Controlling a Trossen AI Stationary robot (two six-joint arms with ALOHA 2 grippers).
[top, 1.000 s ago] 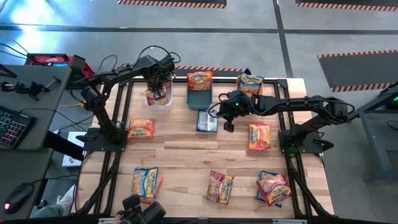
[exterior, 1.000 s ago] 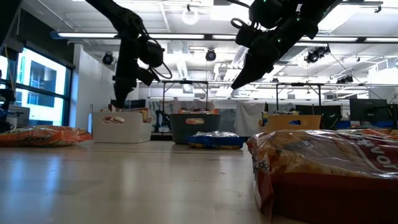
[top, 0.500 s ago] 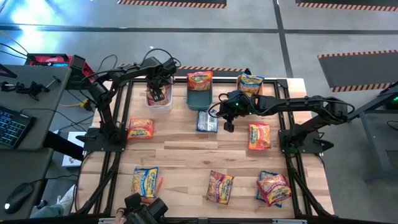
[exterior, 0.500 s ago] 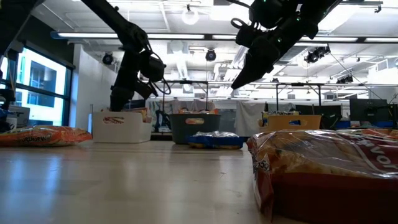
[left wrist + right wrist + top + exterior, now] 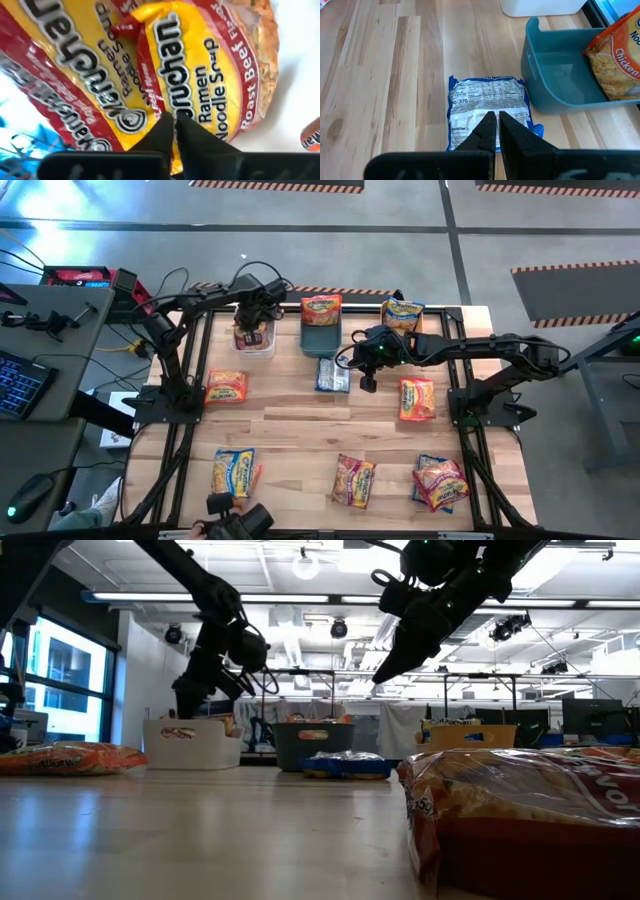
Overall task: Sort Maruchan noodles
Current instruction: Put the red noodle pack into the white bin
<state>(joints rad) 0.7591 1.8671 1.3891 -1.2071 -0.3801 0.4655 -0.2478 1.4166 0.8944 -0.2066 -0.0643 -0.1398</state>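
Near edge of the surface (image 5: 300,430): a yellow-blue packet (image 5: 233,472), a pink-red packet (image 5: 353,480) and a pink-red one stacked on a blue one (image 5: 440,483), all lying flat; the first two look long axis near-to-far and a bit skewed, the stack is askew. Mid surface: an orange packet (image 5: 226,387) on the left, long axis across, and an orange one (image 5: 417,398) on the right, long axis near-to-far. Likely handling: light, crinkly film, slippery, with a brittle noodle block inside, so pinch lightly at a crimped end seam or across the short width, not hard on the middle. The blue packet (image 5: 487,107) lies label-down just beside the teal bin (image 5: 555,90), not touching it as far as I can tell, long axis near-to-far. The right hand (image 5: 496,131) hovers above it with fingers shut together and holding nothing; it would have to open before any pick. Far edge: teal bin has a packet (image 5: 321,309) propped at its far end, the orange bin (image 5: 468,736) holds a packet (image 5: 402,313), and the white bin (image 5: 256,340) holds pink-red roast beef packets (image 5: 165,65). The left hand (image 5: 175,127) is inside the white bin, fingers closed, tips against the top packet; no film visibly pinched, so it reads as empty.
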